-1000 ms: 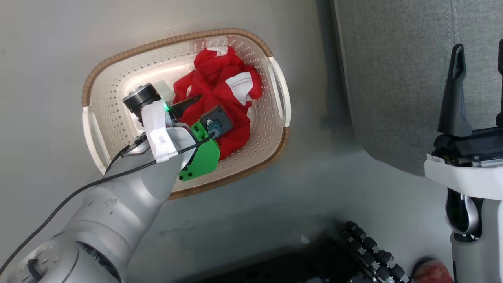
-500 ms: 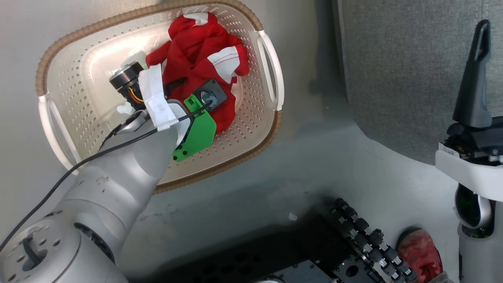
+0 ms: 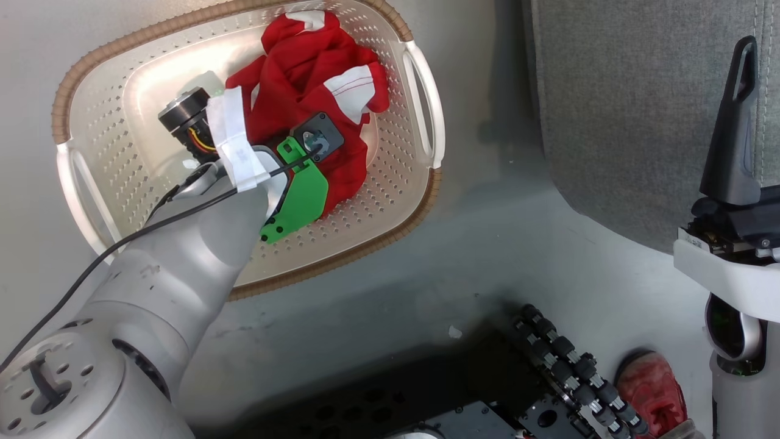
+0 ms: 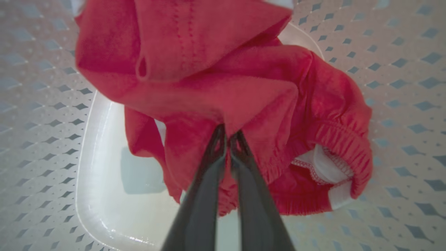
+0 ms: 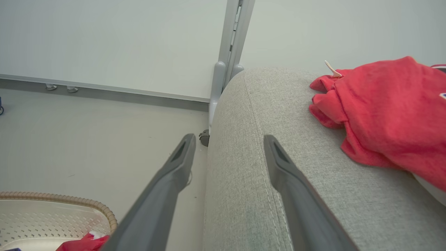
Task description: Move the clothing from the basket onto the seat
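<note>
The cream perforated basket (image 3: 122, 55) stands on the grey floor with a crumpled heap of red-and-white clothing (image 3: 304, 67) in it. My left arm reaches down into it. In the left wrist view my left gripper (image 4: 228, 134) is shut, its two dark fingers pinching a fold of the red clothing (image 4: 244, 80) just above the basket's floor (image 4: 104, 174). The grey seat (image 3: 621, 91) lies to the right. My right gripper (image 5: 229, 139) hangs open and empty over the seat's (image 5: 278, 104) edge. Another red garment (image 5: 390, 111) lies on the cushion.
My own black base with its roller wheels (image 3: 567, 372) is at the bottom, with a red shoe (image 3: 652, 390) beside it. A white wall and a metal post (image 5: 230, 52) stand behind the seat. Grey floor separates basket and seat.
My left gripper's jaws have closed on the red cloth after standing open. The head camera has shifted, so the basket sits higher and further left in the picture. The right gripper stays open.
</note>
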Motion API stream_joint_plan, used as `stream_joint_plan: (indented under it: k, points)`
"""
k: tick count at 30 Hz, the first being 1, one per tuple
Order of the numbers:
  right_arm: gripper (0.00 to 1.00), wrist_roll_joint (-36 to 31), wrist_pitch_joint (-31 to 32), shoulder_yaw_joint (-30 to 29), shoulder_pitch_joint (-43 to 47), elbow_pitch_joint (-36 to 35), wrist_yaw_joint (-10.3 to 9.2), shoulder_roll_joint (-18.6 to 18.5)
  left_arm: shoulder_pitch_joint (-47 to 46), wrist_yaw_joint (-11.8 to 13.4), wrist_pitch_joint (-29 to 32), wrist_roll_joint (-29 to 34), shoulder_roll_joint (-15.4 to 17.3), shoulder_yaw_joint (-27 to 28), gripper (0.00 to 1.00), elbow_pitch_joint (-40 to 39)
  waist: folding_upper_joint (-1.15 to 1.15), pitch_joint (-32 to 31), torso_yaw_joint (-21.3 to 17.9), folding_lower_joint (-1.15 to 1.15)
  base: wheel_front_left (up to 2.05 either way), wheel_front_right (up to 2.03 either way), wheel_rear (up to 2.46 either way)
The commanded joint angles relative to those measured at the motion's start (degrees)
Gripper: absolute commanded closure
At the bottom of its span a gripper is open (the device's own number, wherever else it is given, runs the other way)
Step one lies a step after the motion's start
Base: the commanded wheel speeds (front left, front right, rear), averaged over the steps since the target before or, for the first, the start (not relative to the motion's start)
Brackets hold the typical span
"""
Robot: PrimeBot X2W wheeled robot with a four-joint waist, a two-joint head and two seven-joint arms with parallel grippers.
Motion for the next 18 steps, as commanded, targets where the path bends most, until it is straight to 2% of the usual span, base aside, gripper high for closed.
stream_joint_plan:
  k: [1,8,18]
  points:
    - [0.0,-0.1,-0.2,-0.1,-0.7,-0.1,-0.06,0.2,-1.4,-0.1,-0.6,-0.7,0.2,-0.2,1.0,0.2,0.0,-0.1,0.1,-0.01,0.0,0.0,0.0]
    - [0.0,0.5,-0.2,-0.6,-2.8,0.8,-0.06,0.4,-1.6,-0.1,-3.9,-3.6,-0.1,0.5,1.0,0.1,0.0,-1.6,1.7,-0.01,0.0,0.0,0.0]
    - [0.0,-0.2,-0.2,-0.4,-1.5,3.5,-0.06,0.0,6.1,1.3,-12.5,-8.2,-0.9,3.1,1.0,-1.5,0.0,-13.4,6.3,-0.01,0.0,0.0,0.0]
